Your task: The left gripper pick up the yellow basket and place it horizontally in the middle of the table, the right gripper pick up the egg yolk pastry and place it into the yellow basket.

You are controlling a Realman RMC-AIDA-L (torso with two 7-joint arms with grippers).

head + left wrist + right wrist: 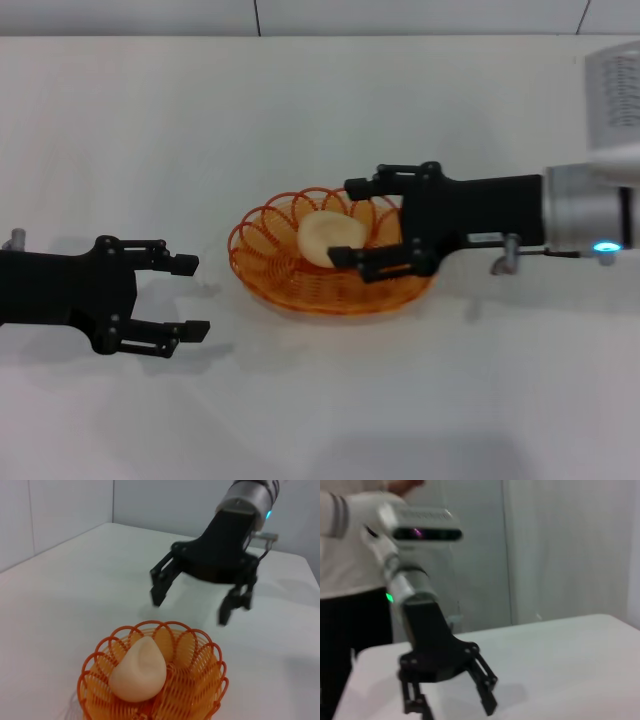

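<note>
The yellow basket (335, 262) is showing glossy coated wire. The egg yolk pastry (330, 238) is looking smooth and matt, the counter (300, 120) plain matt white.

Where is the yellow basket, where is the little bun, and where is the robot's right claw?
yellow basket (262, 243): head view, on its looped rim.
egg yolk pastry (330, 237): head view, on its domed top.
right gripper (348, 222): head view, midway between its open fingertips.

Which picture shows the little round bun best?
The left wrist view: the pale cream domed pastry sits unblocked in the orange-yellow wire basket. In the head view the right gripper hangs over it. The right wrist view misses it.
</note>
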